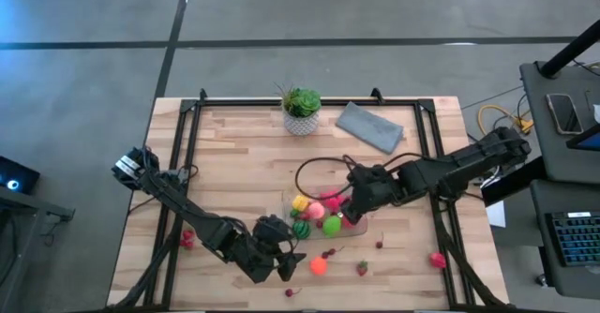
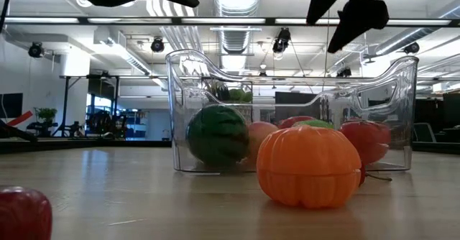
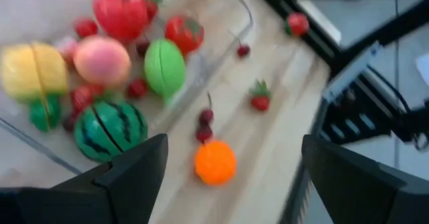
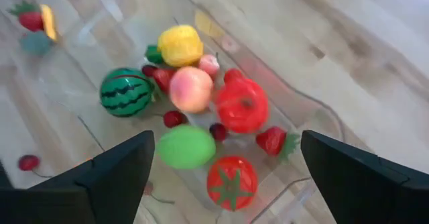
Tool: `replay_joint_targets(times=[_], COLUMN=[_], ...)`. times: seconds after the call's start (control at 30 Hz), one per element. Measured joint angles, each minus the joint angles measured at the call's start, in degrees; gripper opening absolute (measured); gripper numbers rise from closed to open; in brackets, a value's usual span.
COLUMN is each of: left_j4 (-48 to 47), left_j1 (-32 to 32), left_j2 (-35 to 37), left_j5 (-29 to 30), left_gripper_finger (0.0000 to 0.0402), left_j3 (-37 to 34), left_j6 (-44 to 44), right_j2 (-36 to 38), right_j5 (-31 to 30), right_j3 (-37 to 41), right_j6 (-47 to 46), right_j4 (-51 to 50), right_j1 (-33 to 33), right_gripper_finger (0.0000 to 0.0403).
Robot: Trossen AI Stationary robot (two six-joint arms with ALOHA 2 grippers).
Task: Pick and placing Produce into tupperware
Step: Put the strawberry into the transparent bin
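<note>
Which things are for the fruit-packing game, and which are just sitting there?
For the job:
- clear tupperware, already holding the watermelon, a yellow piece and red pieces
- loose orange fruit on the table
- loose strawberry
- left gripper, open
- right gripper, open above the tupperware

Just lying about:
- potted plant
- grey cloth

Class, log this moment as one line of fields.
left gripper: open, above table | right gripper: open, over tupperware | orange fruit: outside on table
</note>
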State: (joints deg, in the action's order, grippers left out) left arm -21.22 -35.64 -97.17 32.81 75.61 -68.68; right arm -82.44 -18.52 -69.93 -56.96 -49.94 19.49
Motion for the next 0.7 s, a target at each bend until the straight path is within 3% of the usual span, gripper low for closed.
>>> replay_joint_targets(times=[0.3, 0.53, 0.7], left_j4=[1.9, 1.2, -1.9], left_j1=[1.4, 5.6, 10.2], left_j2=[0.4, 0.8, 6.0], left_j5=[-1.7, -7.5, -10.0], left_gripper_finger=[0.0329, 0.0329, 0.0329], left_j3=[0.1, 0.5, 0.2], left_j6=[3.4, 10.7, 16.8], right_j2=[9.7, 13.9, 13.3], right_j5=[-11.3, -11.2, -7.4], right_j3=[0.0, 0.0, 0.6], right_j6=[-2.5, -5.7, -5.7], right_j4=[-0.9, -6.0, -11.8], right_j1=[2.1, 2.3, 2.3], right_gripper_finger=[0.0368, 0.0368, 0.0368])
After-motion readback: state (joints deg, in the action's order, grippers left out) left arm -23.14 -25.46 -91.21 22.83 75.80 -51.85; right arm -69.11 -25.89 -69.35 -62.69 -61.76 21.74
